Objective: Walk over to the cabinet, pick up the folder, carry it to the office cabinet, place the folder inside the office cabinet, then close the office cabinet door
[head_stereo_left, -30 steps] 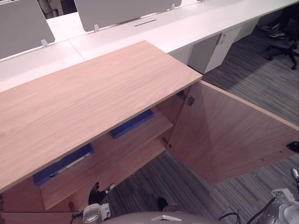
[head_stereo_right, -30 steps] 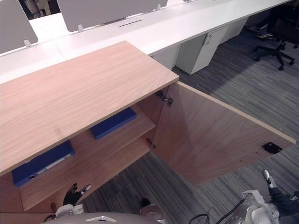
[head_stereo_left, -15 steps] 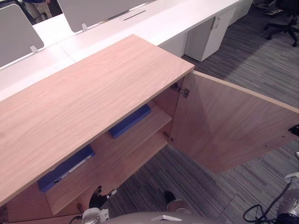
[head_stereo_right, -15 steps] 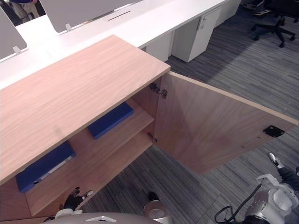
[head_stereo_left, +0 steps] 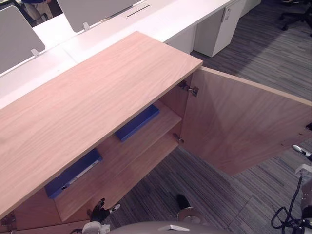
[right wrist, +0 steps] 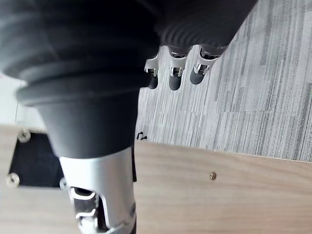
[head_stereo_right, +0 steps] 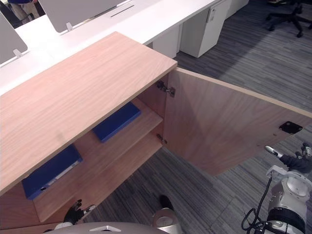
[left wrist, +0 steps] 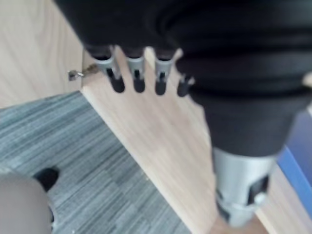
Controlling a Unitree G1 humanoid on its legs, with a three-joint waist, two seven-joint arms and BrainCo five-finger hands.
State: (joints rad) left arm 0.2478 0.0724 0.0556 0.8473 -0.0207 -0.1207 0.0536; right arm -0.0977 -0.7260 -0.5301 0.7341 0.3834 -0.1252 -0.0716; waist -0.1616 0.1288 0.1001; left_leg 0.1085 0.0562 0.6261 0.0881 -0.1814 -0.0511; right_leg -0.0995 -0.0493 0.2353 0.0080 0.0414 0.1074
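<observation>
Left hand [left wrist: 138, 73] empty, fingers straight, spread; shelf [head_stereo_left: 109, 156] holding blue folders [head_stereo_left: 138, 123] beyond them. Right hand [right wrist: 175, 73] likewise; open cabinet door [head_stereo_left: 243, 126] beside its fingers.

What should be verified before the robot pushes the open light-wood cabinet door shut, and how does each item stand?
1. Left blue folder and right blue folder lying on the wooden shelf: ok.
2. Light-wood cabinet door wide open: ok.
3. Right hand by the door's free edge, open and empty: ok.
4. Right hand touching the door: cannot tell.
5. Left hand open, empty, low at the cabinet front: ok.
</observation>
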